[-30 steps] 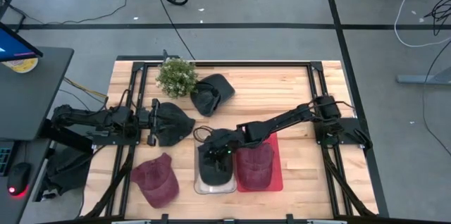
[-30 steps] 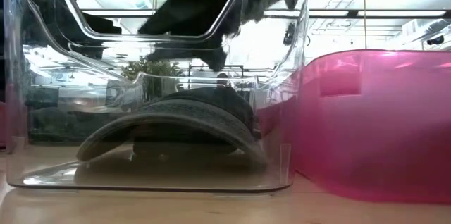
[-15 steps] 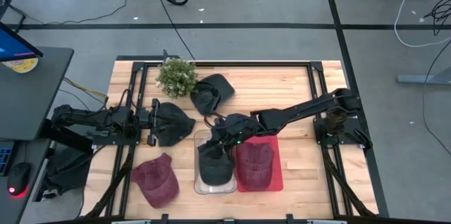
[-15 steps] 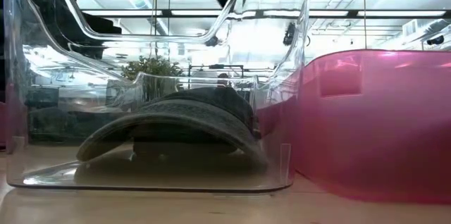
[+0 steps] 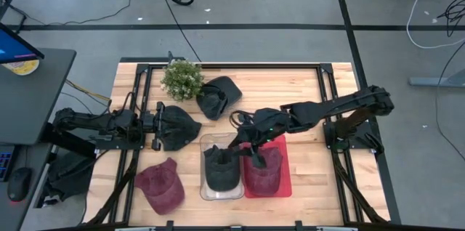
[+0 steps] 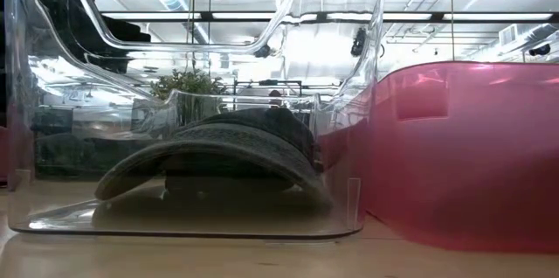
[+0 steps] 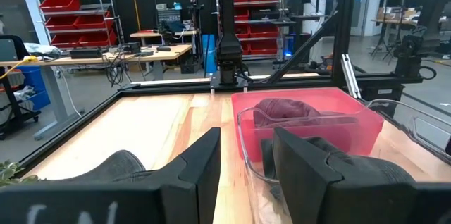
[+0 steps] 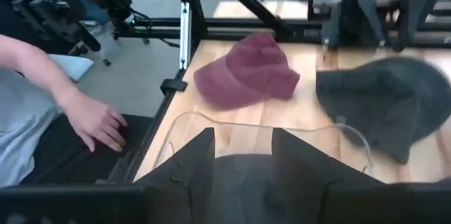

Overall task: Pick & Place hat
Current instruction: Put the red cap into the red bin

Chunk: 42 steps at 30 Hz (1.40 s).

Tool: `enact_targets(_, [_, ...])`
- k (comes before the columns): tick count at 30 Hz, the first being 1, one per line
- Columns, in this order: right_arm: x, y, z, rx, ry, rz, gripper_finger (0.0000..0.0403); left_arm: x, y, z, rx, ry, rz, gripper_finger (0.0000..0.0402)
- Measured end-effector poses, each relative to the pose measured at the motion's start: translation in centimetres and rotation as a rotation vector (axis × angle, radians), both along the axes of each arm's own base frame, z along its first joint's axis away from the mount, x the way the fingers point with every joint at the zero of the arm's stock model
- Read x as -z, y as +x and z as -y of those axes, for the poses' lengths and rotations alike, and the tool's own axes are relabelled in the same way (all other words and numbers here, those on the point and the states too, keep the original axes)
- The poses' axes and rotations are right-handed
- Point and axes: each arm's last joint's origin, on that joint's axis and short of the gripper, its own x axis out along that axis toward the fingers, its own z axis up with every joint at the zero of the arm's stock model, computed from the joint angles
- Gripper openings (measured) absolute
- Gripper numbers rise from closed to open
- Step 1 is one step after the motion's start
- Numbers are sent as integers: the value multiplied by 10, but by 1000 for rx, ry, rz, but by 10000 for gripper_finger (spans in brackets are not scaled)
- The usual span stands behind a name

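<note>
I saw the right hand (image 5: 247,146) open and empty at frame centre, above the clear bin (image 5: 208,192) holding a dark hat (image 5: 220,169), left hand (image 5: 155,123) open, idle left.

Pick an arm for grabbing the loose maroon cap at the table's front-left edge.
Left, probably. The left gripper waits over a dark hat just behind the maroon cap. The right gripper, open, sits above the clear bin and would have to cross it.

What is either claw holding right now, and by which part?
Nothing. The right claw is open and empty above the dark hat in the clear bin; the left claw is open too.
</note>
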Motion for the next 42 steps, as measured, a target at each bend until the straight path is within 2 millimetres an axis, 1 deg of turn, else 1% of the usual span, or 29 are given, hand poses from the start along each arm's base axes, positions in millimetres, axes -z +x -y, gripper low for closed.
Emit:
enact_targets(9, [-31,-38,-16,-52,-18,47,144,0,0,0,0,0,0,135])
enact_targets(13, [-44,-58,-19,-38,-46,69,144,0,0,0,0,0,0,135])
enact_targets(18, [-55,-79,-23,-33,-83,87,144,0,0,0,0,0,0,135])
enact_targets(26, [-65,-97,-30,-50,-89,118,144,0,0,0,0,-8,0,135])
enact_targets(29, [-67,-104,-31,-64,-90,116,144,0,0,1,27,-119,5,135])
enact_targets(31, [-69,-110,-33,-79,-89,113,144,0,0,1,48,-160,5,135])
enact_targets(38, [-77,-135,-43,-113,-76,130,144,-3,0,1,40,-98,31,135])
enact_targets(42, [-73,-156,-44,-102,-116,175,144,-4,0,-1,-18,-113,40,135])
